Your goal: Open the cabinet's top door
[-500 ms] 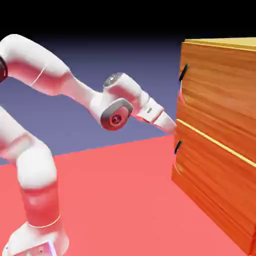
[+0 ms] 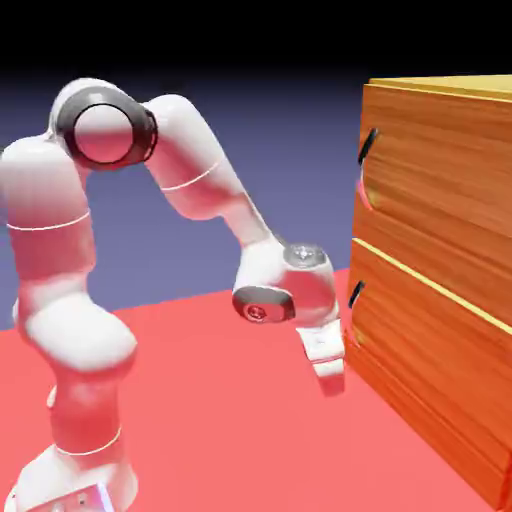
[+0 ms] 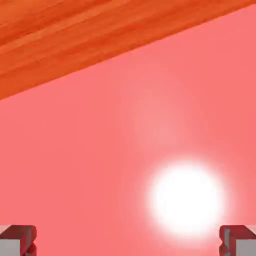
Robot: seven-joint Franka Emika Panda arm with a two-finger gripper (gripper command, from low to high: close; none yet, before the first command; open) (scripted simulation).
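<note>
The orange-brown wood-grain cabinet (image 2: 440, 270) stands at the right of the exterior view. Its top door (image 2: 440, 170) is shut, with a small dark curved handle (image 2: 367, 146) near its left edge. My gripper (image 2: 333, 385) hangs low beside the lower panel, pointing down at the red table, well below the top handle. In the hand view its two grey fingertips (image 3: 18, 241) sit far apart at the bottom corners with nothing between them, so my gripper (image 3: 128, 242) is open. The cabinet's wood (image 3: 75, 35) fills the top of that view.
The lower panel (image 2: 430, 370) has its own dark handle (image 2: 354, 294), just right of my wrist. The red table (image 2: 220, 400) spreads below, with a bright white glare spot (image 3: 186, 198) in the hand view.
The arm has folded: the hand dropped from just below the top door's handle down to beside the lower panel and now points at the table.
</note>
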